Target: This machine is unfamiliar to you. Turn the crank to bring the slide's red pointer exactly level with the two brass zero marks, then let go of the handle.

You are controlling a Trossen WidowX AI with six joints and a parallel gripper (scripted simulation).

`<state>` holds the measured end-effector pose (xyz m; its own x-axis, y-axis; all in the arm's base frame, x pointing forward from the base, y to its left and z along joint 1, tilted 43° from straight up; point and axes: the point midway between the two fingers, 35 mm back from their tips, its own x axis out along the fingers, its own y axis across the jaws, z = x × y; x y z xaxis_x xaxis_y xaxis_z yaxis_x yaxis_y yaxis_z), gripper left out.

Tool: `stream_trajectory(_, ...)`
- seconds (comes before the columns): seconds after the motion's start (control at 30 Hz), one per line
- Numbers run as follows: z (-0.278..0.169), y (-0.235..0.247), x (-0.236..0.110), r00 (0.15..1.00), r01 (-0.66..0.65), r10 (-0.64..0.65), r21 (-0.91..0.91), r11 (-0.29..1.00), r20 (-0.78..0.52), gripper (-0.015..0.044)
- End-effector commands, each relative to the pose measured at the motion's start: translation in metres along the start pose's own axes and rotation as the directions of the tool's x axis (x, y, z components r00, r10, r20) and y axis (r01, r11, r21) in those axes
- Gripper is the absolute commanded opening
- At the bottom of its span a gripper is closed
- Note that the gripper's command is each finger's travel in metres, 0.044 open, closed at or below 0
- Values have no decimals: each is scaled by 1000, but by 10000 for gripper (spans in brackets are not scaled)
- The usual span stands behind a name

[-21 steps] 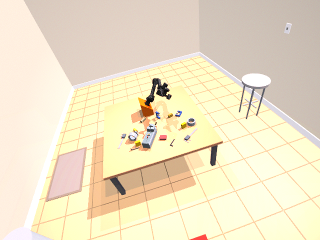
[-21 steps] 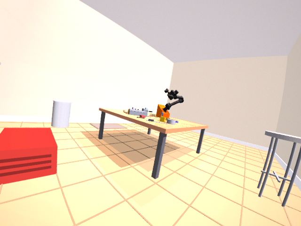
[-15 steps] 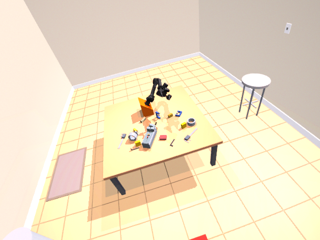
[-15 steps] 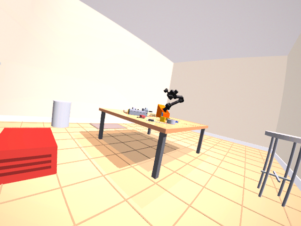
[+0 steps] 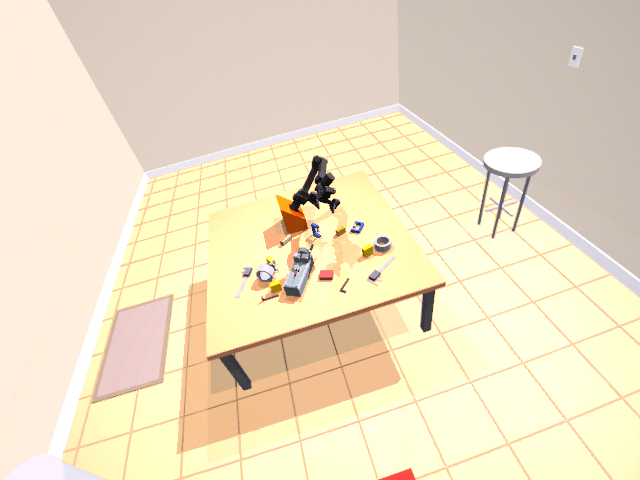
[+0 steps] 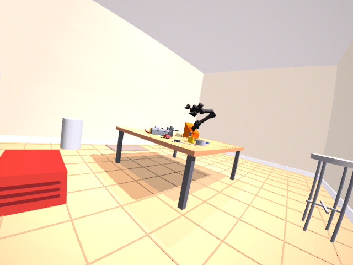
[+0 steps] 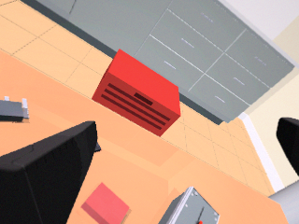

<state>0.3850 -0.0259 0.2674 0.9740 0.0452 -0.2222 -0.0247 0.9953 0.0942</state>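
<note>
The task looks barely begun. The gripper hangs spread wide and empty, high above the table near its 12 o'clock edge. The grey machine sits well apart, toward 6 o'clock from the gripper; its crank is too small to make out, and so are the pointer and the brass marks. Small parts lie scattered between them, but the air above looks open for the approach.

We are in a workshop room: a red tool chest sits on the tiled floor, grey drawer cabinets line one wall, and the wooden counter carries scattered hand tools, clamps, a tape roll and a small grey benchtop machine. A metal stool stands nearby.
</note>
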Motion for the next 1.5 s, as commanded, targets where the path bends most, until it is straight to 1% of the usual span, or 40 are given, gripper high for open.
stream_trajectory(0.0, -17, -10, 18, 997, -9, 11, 28, 1000, -72, 440)
stream_trajectory(0.27, -56, -33, 50, 977, -19, 37, 88, 996, -209, 440)
stream_trajectory(0.73, -117, -69, 96, 919, -20, 130, 285, 958, -373, 440)
stream_trajectory(1.13, -179, -102, 123, 854, 16, 226, 458, 889, -468, 440)
stream_trajectory(1.47, -226, -127, 136, 810, 50, 295, 561, 826, -507, 440)
